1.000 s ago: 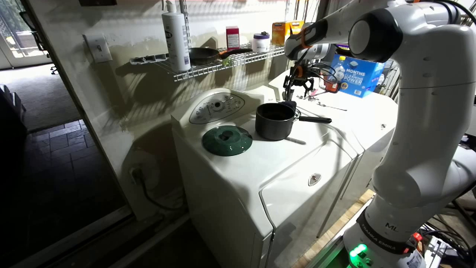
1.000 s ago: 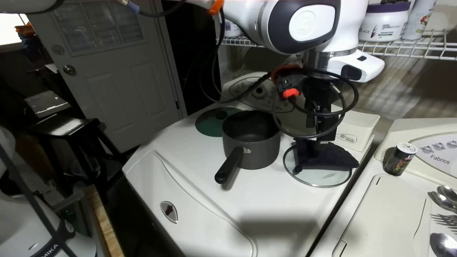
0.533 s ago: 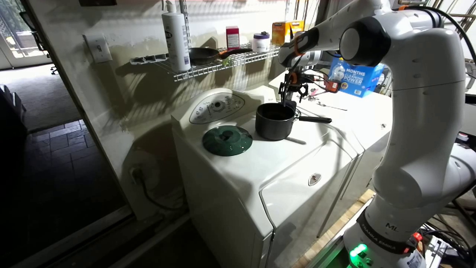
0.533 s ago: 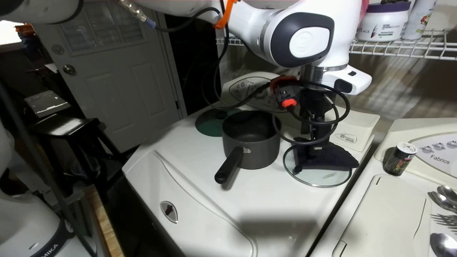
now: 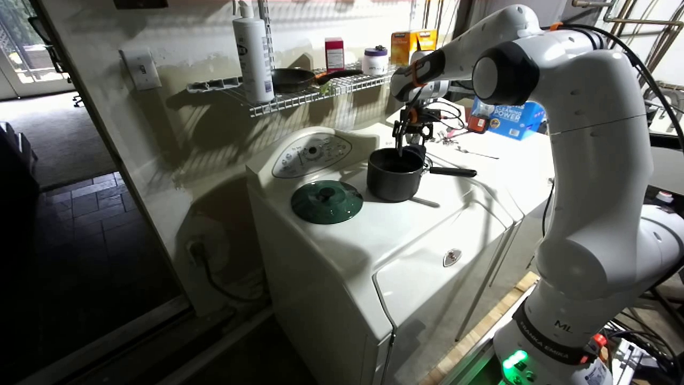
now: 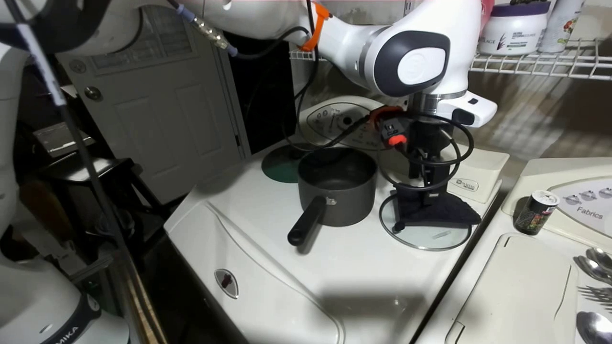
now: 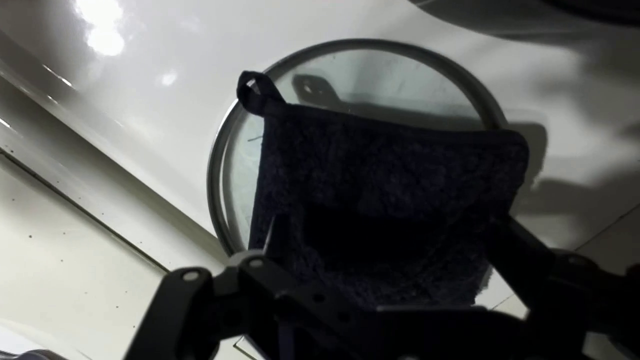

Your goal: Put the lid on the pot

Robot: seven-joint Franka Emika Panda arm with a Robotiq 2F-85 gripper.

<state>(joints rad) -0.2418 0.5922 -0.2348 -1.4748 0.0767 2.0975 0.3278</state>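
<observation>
Knob up on the counter (image 5: 368, 240), the green lid (image 5: 328, 206) lies left of the pot (image 5: 394, 182) in both exterior views. My jaws, spread apart, stand on the pot's opposite side, over a dark cloth (image 7: 390, 165) covering much of a glass lid (image 7: 400, 75). If the green lid is wanted, I judge, my reach must cross the pot, leftward in frame.

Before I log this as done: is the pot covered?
Uncovered: both exterior views show the pot open-topped, with the green lid lying beside it.
</observation>
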